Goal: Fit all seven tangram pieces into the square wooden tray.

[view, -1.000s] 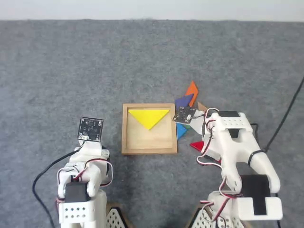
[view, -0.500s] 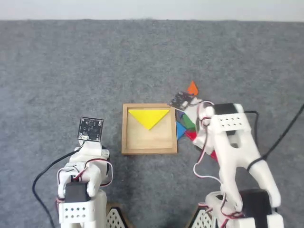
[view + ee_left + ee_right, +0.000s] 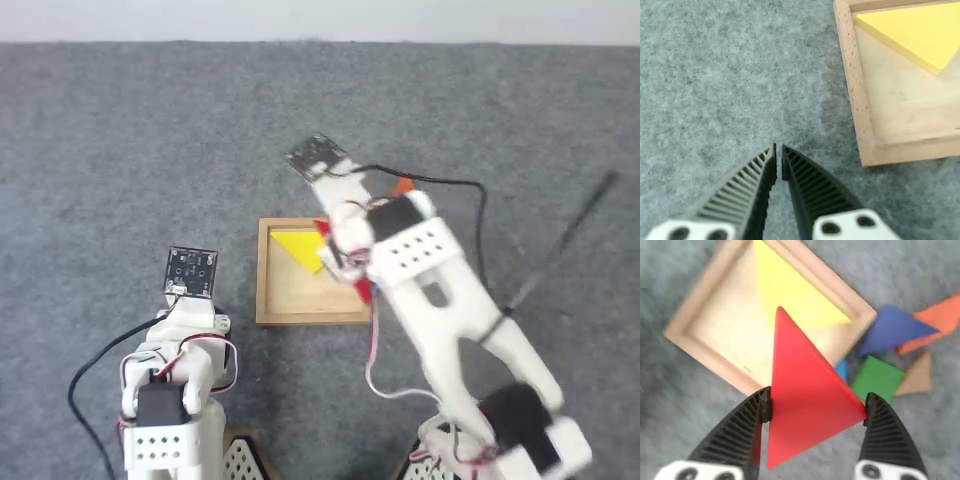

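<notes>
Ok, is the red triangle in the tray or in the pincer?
In the pincer: the right pincer is shut on the red triangle, held above the tray.

Grey, fuzzy carpet spreads from side to side under even light, with only soft shadows. Beyond its far edge a plain, pale wall runs straight across.
</notes>
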